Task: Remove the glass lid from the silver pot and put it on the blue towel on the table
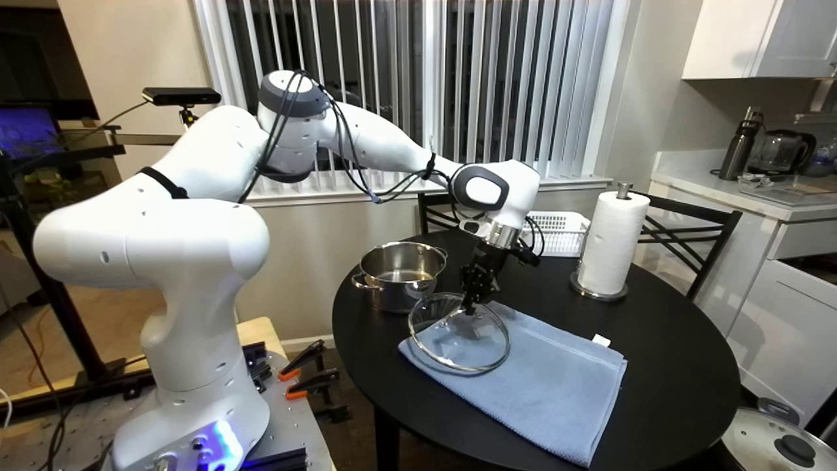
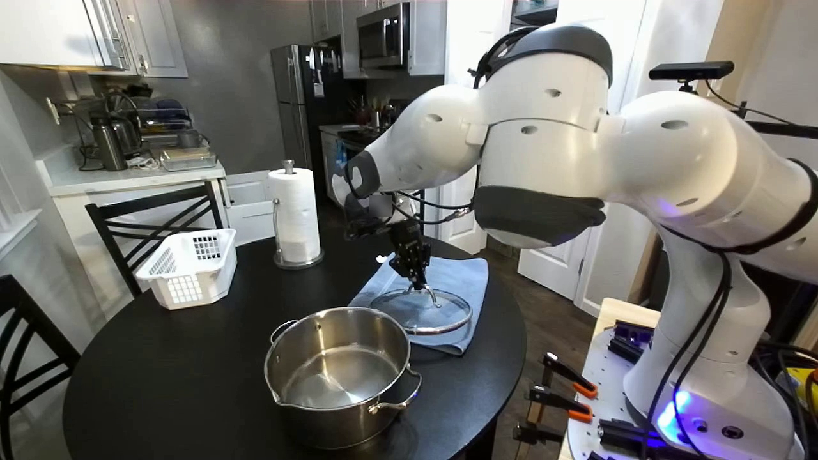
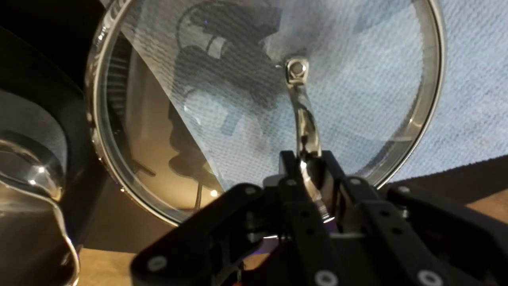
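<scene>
The tool (image 3: pixel 308 159) clasps the lid (image 2: pixel 418 316) by its handle (image 3: pixel 304 115). Expect a stiff, weighty, breakable load (polished metal may slip); mid-handle likely balances best.

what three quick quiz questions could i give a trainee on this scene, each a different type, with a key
1. Open question: Which part of the glass lid does the hand grip?
2. True or false: The silver pot stands uncovered on the table.
3. Fill the gap: In the wrist view, the ____ shows through part of the glass lid.

Key:
1. Its metal handle.
2. True.
3. Blue towel.
</scene>
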Motion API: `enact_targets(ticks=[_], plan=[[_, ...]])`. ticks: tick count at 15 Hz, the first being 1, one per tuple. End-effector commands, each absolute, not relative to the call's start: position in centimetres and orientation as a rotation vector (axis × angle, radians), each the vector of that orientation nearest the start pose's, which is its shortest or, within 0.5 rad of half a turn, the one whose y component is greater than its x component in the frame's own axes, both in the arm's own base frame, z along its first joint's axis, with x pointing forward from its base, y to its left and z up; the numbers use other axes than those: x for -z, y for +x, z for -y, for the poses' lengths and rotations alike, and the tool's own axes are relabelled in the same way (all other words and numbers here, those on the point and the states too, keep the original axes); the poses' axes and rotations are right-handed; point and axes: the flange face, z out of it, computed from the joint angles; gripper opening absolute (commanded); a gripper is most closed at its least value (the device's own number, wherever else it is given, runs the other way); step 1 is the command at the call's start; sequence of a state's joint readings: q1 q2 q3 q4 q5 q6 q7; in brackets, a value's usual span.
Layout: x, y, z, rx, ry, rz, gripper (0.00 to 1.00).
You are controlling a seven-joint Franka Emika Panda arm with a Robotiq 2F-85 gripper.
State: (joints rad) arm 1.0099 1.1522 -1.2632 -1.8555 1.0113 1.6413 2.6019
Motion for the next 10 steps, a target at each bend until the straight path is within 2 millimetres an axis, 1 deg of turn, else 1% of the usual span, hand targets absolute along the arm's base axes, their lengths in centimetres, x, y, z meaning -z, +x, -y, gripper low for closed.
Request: enact_targets(ticks=[1,6,8,10], plan=[[-19.8,57.5,2.2,-0.189,0.276,-3.452,0.07],[-20.2,54.8,4.3,-0.120,0.423,-3.514,0.07],[-20.6,53.5,5.3,-0.099,0.503,-3.523,0.07],[-21.5,52.2,6.1,-0.064,0.588,-3.514,0.07]])
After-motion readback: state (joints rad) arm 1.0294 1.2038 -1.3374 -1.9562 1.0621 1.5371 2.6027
